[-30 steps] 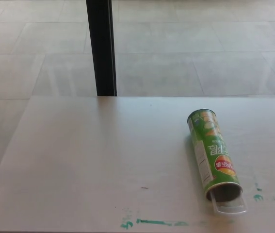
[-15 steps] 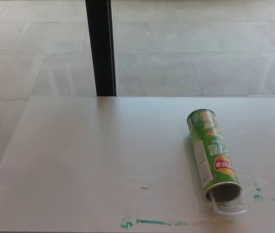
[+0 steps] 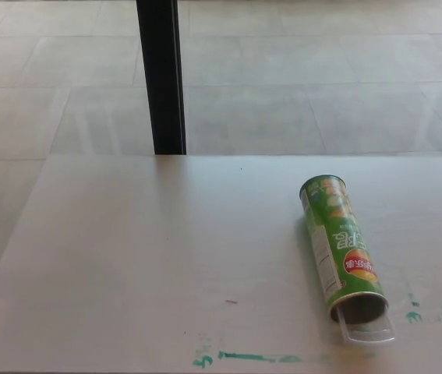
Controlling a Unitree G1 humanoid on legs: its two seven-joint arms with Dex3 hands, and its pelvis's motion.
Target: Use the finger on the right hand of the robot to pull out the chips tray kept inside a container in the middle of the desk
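A green chips can (image 3: 337, 244) lies on its side on the white desk (image 3: 150, 249), right of the middle, with its open mouth toward the near edge. A clear plastic tray (image 3: 369, 332) pokes a short way out of that mouth. Neither of my hands shows in the head view.
A black post (image 3: 160, 76) stands behind the desk's far edge. Green paint smears (image 3: 244, 358) mark the desk near the front edge and to the right of the can. Tiled floor lies beyond the desk.
The whole picture has shifted very slightly to the left, so the camera moved. The can and tray lie as before.
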